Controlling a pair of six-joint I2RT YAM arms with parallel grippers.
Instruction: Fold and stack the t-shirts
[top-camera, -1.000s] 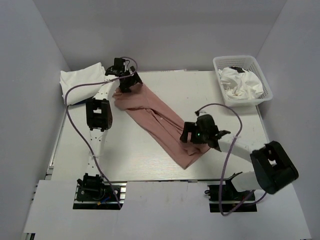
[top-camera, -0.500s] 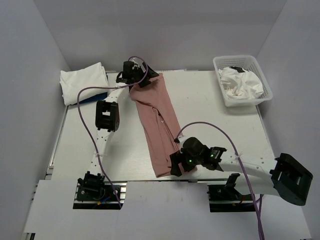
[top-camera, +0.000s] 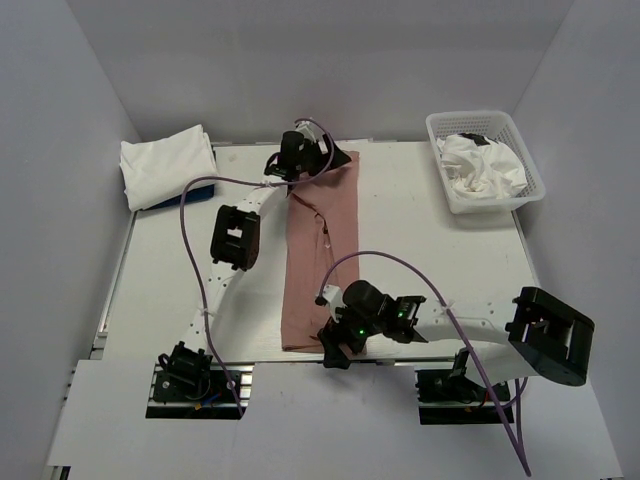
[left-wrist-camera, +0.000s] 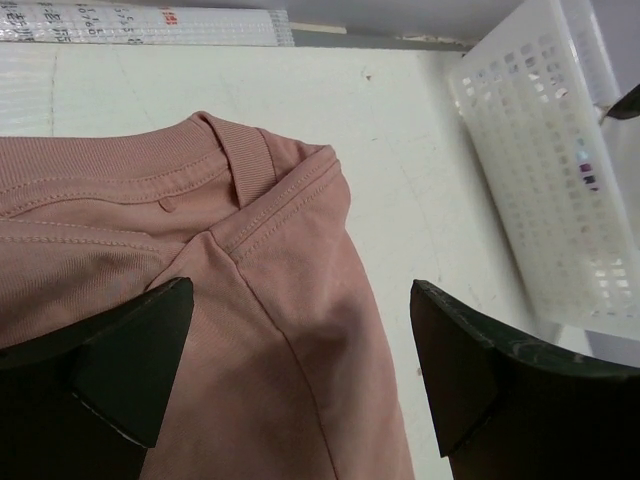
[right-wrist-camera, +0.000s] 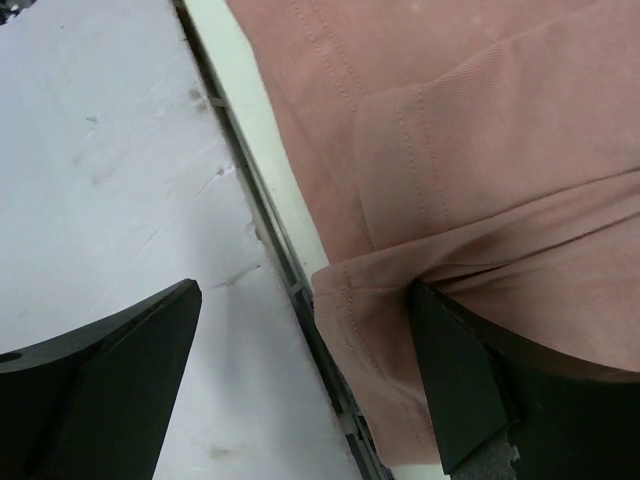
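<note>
1 pink tee (top-camera: 320, 250) stretched lengthwise on worktop (top-camera: 450, 260), 1 folded white stack (top-camera: 165, 170), 1 basket (top-camera: 490, 203). Left jaws, right jaws: spread wide, gripping nothing.

One pink t-shirt (top-camera: 305, 290), one folded white pile (top-camera: 165, 163), one mesh basket (top-camera: 466, 116).

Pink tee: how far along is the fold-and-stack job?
Done: a folded white stack sits at the far-left corner. In hand: the pink tee lies folded into a long strip, left gripper open over its collar, right gripper open at its hem by the near edge. Left: cross-folding it, stacking it, then the crumpled white tees in the mesh basket.
</note>
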